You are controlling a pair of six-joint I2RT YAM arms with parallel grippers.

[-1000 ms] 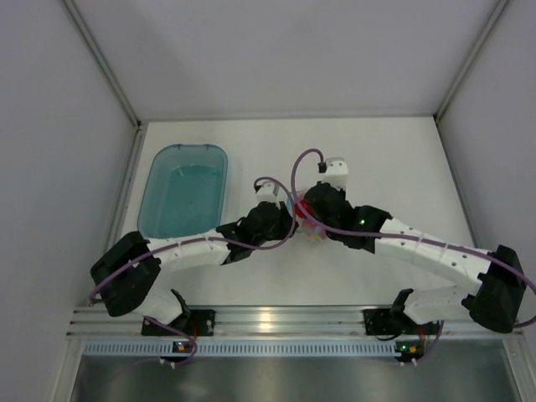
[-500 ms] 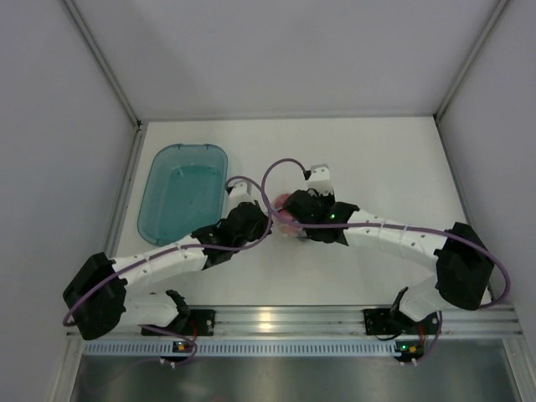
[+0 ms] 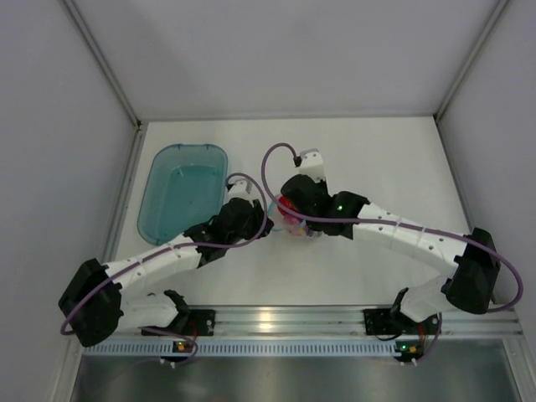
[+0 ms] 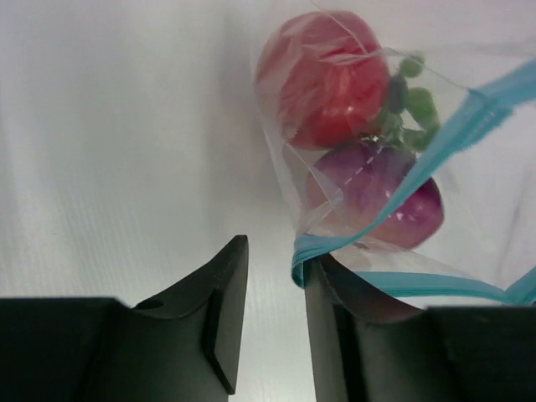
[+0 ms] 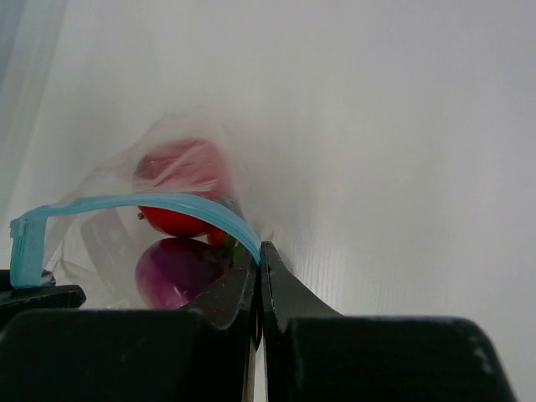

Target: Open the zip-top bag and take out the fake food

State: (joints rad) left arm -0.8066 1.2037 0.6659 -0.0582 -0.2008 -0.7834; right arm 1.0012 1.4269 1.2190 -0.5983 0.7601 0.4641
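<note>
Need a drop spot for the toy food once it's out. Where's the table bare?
Bare: far-right table, between the right arm and the walls; also the near strip bordered by the left arm, right arm and rail. Crowded: centre, where both arms meet at the zip-top bag; the teal tub fills the left.

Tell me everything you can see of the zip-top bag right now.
The bag is a small, clear, crinkly plastic pouch with a light blue zip strip whose two halves are parted. Inside are a red ball, a purple piece and green bits. It is over the middle of the white table. The right gripper is shut on its strip. The left gripper is open, with one finger beside the strip's corner.
</note>
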